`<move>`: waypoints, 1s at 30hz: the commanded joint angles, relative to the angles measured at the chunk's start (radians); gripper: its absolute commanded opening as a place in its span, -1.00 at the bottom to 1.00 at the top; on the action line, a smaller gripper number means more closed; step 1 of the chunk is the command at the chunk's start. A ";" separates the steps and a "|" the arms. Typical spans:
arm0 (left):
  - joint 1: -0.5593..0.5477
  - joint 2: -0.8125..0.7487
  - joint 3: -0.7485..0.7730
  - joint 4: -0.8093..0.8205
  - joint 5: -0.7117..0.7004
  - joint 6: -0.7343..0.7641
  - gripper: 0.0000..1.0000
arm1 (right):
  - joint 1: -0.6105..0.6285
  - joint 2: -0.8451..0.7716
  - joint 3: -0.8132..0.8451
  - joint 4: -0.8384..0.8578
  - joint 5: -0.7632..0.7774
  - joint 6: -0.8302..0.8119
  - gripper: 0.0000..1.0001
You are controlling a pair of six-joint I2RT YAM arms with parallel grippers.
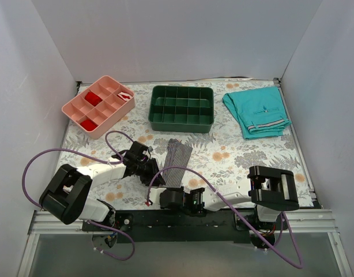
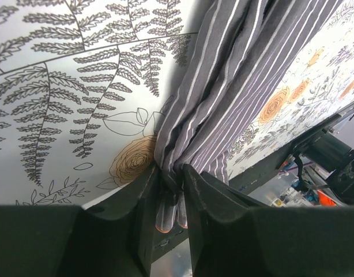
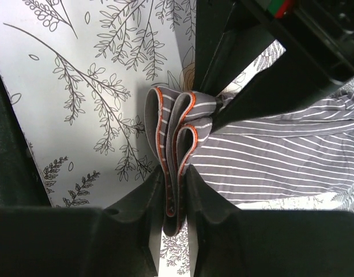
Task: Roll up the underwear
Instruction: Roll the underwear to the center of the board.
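Observation:
The underwear (image 1: 177, 157) is grey pinstriped cloth, folded into a narrow strip on the floral cloth near the front middle. My left gripper (image 1: 155, 175) is shut on its near left end; in the left wrist view the cloth (image 2: 234, 86) bunches between my jaws (image 2: 172, 179). My right gripper (image 1: 172, 199) is shut on the same near end from the front; in the right wrist view the orange-edged waistband (image 3: 176, 124) folds down between my jaws (image 3: 176, 196). The left gripper's dark fingers (image 3: 263, 86) cross that view above the cloth.
A dark green divided tray (image 1: 182, 108) stands at the back middle. A pink divided tray (image 1: 98, 105) with red items is at the back left. Folded teal shorts (image 1: 257, 112) lie at the back right. White walls enclose three sides.

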 commanded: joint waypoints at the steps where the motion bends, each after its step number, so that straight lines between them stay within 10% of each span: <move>1: -0.002 -0.001 0.000 -0.038 -0.060 0.022 -0.47 | -0.016 -0.013 0.038 -0.032 -0.108 0.047 -0.59; 15: 0.009 -0.068 0.028 -0.117 -0.210 -0.016 0.28 | -0.151 -0.066 0.066 -0.126 -0.392 0.116 -0.92; 30: 0.061 -0.162 -0.017 -0.151 -0.284 -0.068 0.35 | -0.372 -0.096 0.073 -0.106 -0.864 0.226 -0.91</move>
